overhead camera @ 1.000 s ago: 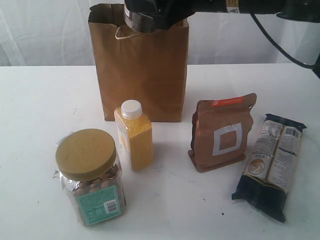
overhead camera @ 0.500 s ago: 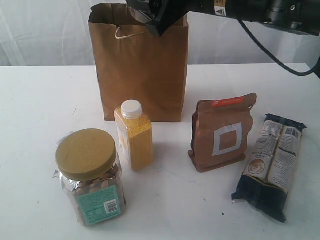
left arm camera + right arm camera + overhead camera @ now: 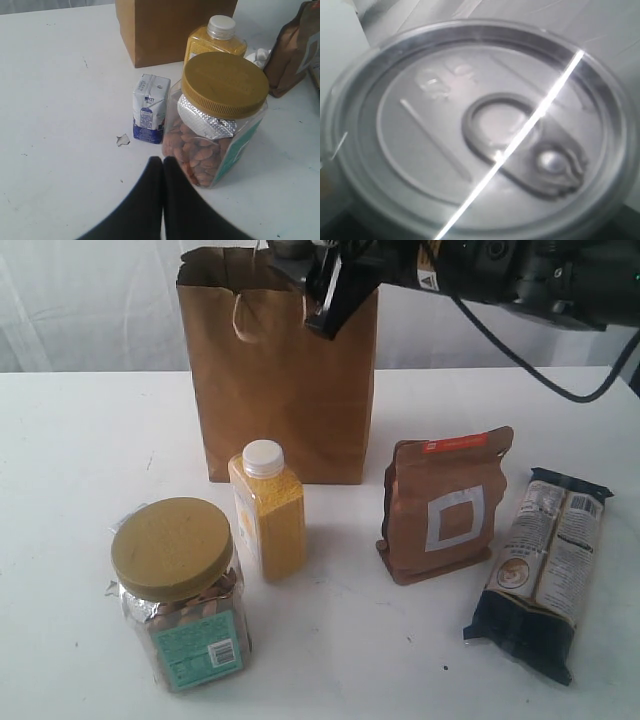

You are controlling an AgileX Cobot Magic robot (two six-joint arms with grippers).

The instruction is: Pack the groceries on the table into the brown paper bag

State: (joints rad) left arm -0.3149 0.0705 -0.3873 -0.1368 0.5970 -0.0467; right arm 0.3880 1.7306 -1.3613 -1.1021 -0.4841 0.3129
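Left gripper (image 3: 163,167) pressed together, empty, well above table (image 3: 70,440) near jar (image 3: 178,590). Jar upright at front left, carton (image 3: 149,107) upright just beside it. Bottle (image 3: 268,510) upright just right of jar, in front of bag (image 3: 280,390). Bag upright at back, mouth open. Right gripper (image 3: 322,298) at bag's mouth, pinching can (image 3: 480,130), lid facing wrist camera. Pouch (image 3: 445,505) upright, right of bag. Packet (image 3: 545,570) flat at far right, near pouch. 5 groceries outside bag.

White backdrop (image 3: 90,310) behind; small scrap (image 3: 122,140) (perhaps torn foil) lying flat.
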